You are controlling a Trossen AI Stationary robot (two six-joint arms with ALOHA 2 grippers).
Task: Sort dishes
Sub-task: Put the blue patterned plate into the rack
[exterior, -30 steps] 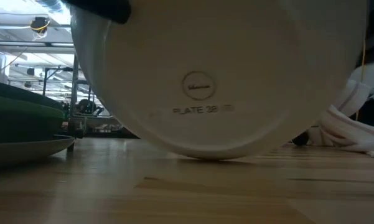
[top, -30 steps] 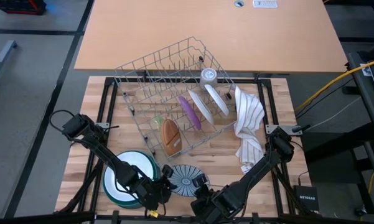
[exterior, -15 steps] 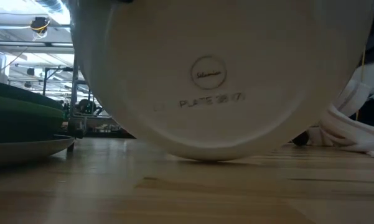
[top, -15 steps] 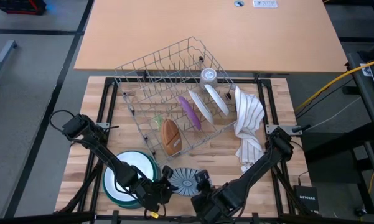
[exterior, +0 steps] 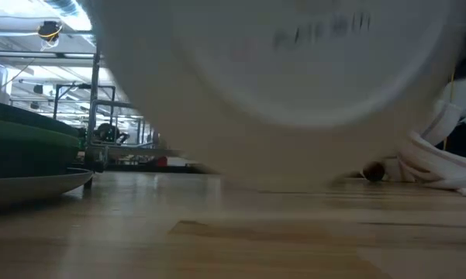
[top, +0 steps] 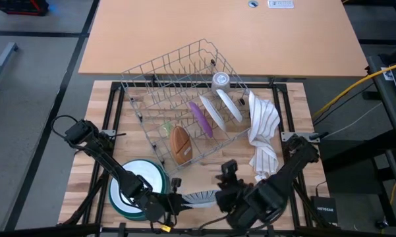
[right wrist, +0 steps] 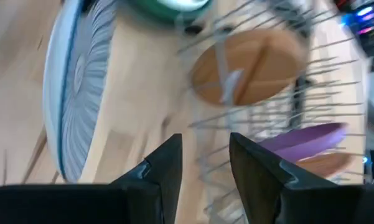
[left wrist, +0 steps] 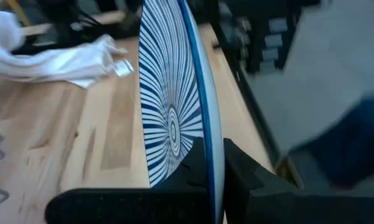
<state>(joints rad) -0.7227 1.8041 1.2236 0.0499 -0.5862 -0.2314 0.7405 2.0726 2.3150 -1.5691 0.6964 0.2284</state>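
Note:
A round plate with blue radiating stripes (top: 199, 196), white underneath (exterior: 279, 77), stands steeply tilted near the table's front edge, with my left gripper (top: 176, 201) shut on it. My right gripper (top: 227, 176) hovers open, above and just right of the plate, touching nothing; its own view shows its fingers apart (right wrist: 205, 158) and the plate (right wrist: 74, 87) beyond them. A stack of teal and green plates (top: 137, 187) lies flat at the near left. The wire rack (top: 184, 99) holds brown (top: 179, 145), purple (top: 199, 118) and white plates (top: 214, 112) on edge. My left gripper pinches the striped plate's rim (left wrist: 213, 163) between its two fingers, one on the patterned face and one on the white underside. The fingers come from the table's left, slanting slightly down. The plate stands nearly on edge; whether its lower rim touches the table I cannot tell.
A white striped cloth (top: 263, 131) lies bunched at the rack's right side. A pale cup (top: 221, 80) sits in the rack's far corner. Bare wood shows between the rack and the front edge. In the low view the plate stack (exterior: 23, 147) fills the left.
My right gripper has left the striped plate's right rim and risen, moving toward the far edge. My left gripper has rolled and lifted a little, tipping the plate from a low tilt to nearly on edge and raising it.

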